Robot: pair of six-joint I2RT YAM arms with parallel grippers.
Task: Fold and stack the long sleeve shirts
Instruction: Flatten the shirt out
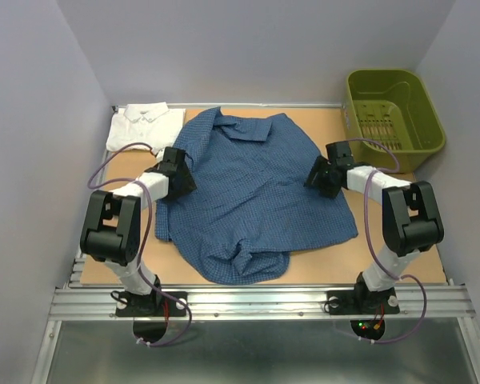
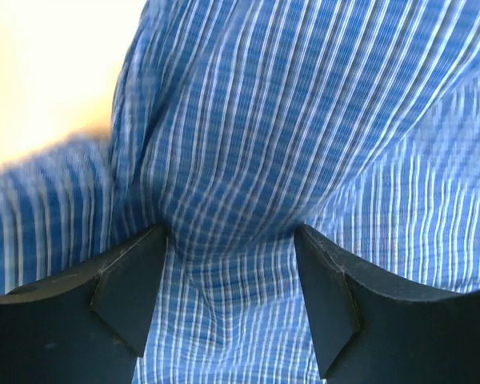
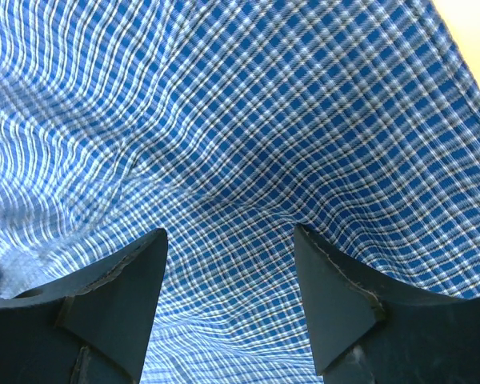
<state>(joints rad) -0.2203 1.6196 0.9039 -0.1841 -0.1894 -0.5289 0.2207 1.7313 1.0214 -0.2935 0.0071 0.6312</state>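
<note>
Setup: dark blue fine-check collared cloth shirt [image 1: 256,192] laid open on bench [image 1: 343,226], beneath both pincers. Left pincer [image 2: 232,240] spread, cloth ridge humped between fingers [image 2: 128,288], looks set for side fold. Right pincer [image 3: 230,240] spread over opposite side. Plain white folded shirt [image 1: 144,126] beyond left pincer, likely stack base.

We see a dark blue shirt [image 1: 256,192] of matt woven cloth with a fine check, softly creased, and a white shirt [image 1: 140,126] of smooth matt cloth. The basket [image 1: 430,120] is olive-green plastic with a slight sheen. The table [image 1: 343,226] looks like matt wood board, edged by a ribbed bare-metal rail [image 1: 256,302].
</note>
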